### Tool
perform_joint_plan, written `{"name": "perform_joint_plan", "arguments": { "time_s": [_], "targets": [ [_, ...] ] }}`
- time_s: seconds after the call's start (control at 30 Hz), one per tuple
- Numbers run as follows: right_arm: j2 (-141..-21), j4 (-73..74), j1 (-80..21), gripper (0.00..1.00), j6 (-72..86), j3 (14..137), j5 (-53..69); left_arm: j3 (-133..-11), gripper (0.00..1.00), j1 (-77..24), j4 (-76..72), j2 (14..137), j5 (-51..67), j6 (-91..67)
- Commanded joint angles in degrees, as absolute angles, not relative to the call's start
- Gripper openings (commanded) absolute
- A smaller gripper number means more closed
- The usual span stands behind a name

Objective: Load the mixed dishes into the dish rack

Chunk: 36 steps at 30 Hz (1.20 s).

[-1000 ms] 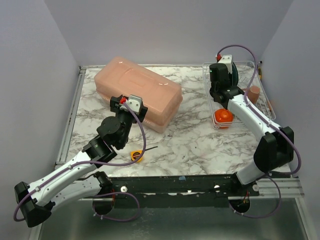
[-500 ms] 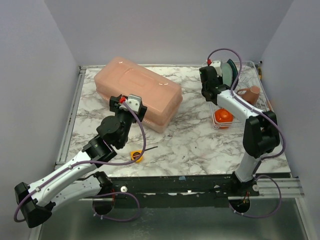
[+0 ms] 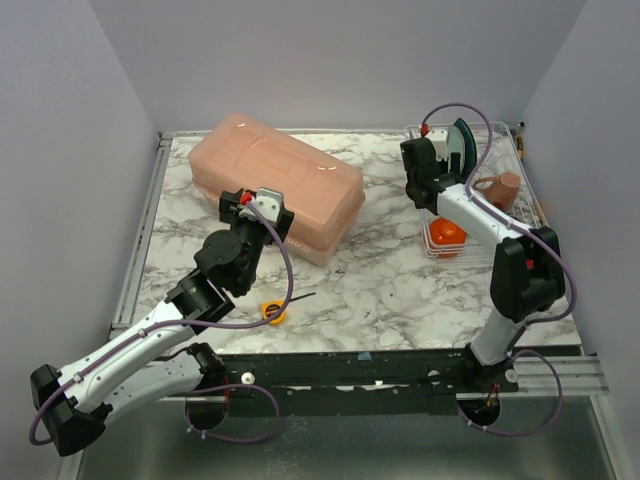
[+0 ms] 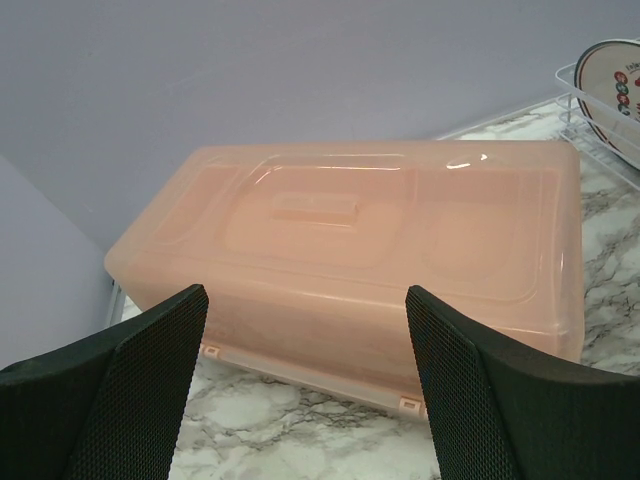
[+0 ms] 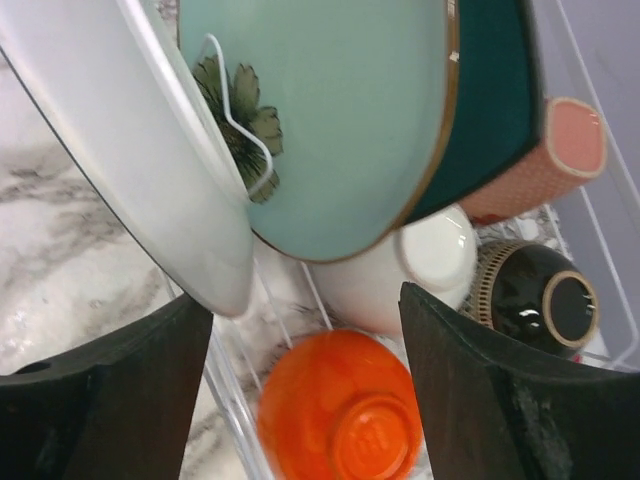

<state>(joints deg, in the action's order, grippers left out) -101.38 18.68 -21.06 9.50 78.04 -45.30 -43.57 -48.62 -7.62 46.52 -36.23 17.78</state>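
Observation:
The dish rack (image 3: 478, 205) of thin wire stands at the table's right rear. In it stand a white plate (image 5: 130, 130), a pale-green patterned plate (image 5: 330, 110) and a teal square plate (image 5: 490, 90), upright side by side. Below them lie a white bowl (image 5: 400, 270), a dark bowl (image 5: 535, 295), a pink mug (image 5: 545, 160) and an orange bowl (image 5: 340, 410), which is upside down. My right gripper (image 5: 305, 300) hangs open over the rack's left side (image 3: 422, 175), holding nothing. My left gripper (image 4: 305, 295) is open and empty in front of the pink tub.
A big pink plastic tub (image 3: 275, 185) lies upside down at the table's middle rear. A yellow tape measure (image 3: 272, 312) lies near the front edge beside the left arm. Grey walls close in the table on three sides.
My right gripper has gone from shut to open and has drawn back left from the upright plates. The plates stay standing in the rack. The left arm has not moved.

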Motion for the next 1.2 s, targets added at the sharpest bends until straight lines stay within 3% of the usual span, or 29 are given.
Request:
{"name": "perform_joint_plan", "arguments": {
  "time_s": [0.0,0.33,0.43,0.67,0.77,1.0,1.17],
  "targets": [
    [-93.53,18.21,-21.26,0.79,10.51,74.22,-45.78,-44.47,0.8,-48.1,-7.56,47.06,-34.23,16.7],
    [-90.18,14.04,-19.87,0.9,7.1,72.59,-48.06,-45.05,0.8,-48.01,-6.38,47.35,-33.7,15.67],
    [-91.62,21.8,-19.95,0.88,11.01,77.72,-40.32,-44.62,0.8,-47.99,-6.35,47.31,-34.1,15.75],
    [-86.47,13.1,-19.93,0.98,9.94,72.04,-26.37,-44.65,0.81,-47.99,-6.56,47.04,-33.99,15.82],
    [-91.53,11.28,-19.94,1.0,7.43,75.87,-30.91,-45.52,0.81,-47.99,-5.34,47.19,-33.33,15.19],
    [-105.34,23.31,-19.0,0.99,9.49,92.46,-49.75,-44.85,0.81,-47.98,-6.21,46.94,-33.7,15.77],
    [-105.06,22.91,-17.42,1.0,8.85,91.86,-52.63,-45.48,0.81,-47.9,-5.58,47.13,-33.31,15.39]
  ]
}}
